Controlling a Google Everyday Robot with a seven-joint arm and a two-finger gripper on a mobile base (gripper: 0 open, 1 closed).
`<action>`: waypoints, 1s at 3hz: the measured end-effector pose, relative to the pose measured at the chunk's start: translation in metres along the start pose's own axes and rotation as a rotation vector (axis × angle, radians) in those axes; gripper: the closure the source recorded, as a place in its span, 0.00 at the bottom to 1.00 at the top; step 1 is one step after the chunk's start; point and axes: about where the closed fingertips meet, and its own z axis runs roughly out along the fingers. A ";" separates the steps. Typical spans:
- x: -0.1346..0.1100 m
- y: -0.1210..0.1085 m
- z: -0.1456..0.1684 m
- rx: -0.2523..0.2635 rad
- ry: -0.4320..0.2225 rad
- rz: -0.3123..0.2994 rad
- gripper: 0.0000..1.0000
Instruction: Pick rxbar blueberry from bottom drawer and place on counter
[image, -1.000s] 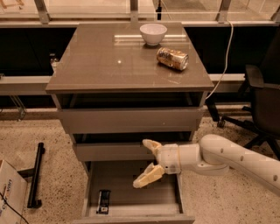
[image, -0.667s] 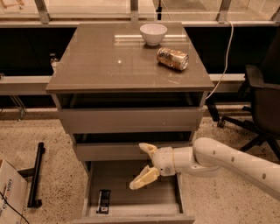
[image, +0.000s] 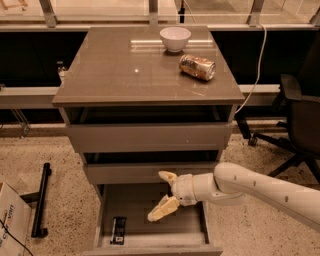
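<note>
The cream two-fingered tool (image: 165, 194) hangs over the open bottom drawer (image: 100, 220), a shallow grey-brown box. Its smooth tapered fingers are spread wide and hold nothing. The rxbar blueberry (image: 118, 230), a flat dark-wrapped rectangle, lies on the drawer floor at front left, apart from the tool. The glossy grey-brown desk (image: 125, 70) carries a round white bowl (image: 175, 38) and a gold metal can (image: 197, 67) on its side.

A glossy grey-brown counter (image: 120, 70) is seen bearing a white bowl (image: 175, 38) and a gold-and-white can (image: 197, 67) near its back right corner. The cream-fingered gripper (image: 163, 195), spread on a white arm (image: 260, 187), is pictured over the grey-brown bottom drawer (image: 131, 205), where the dark, pale-printed rxbar blueberry (image: 118, 230) is shown at the front left corner.
</note>
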 end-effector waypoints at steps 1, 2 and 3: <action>0.011 -0.007 0.015 0.021 0.006 0.011 0.00; 0.030 -0.021 0.040 0.036 0.037 -0.008 0.00; 0.054 -0.038 0.075 0.043 0.092 -0.033 0.00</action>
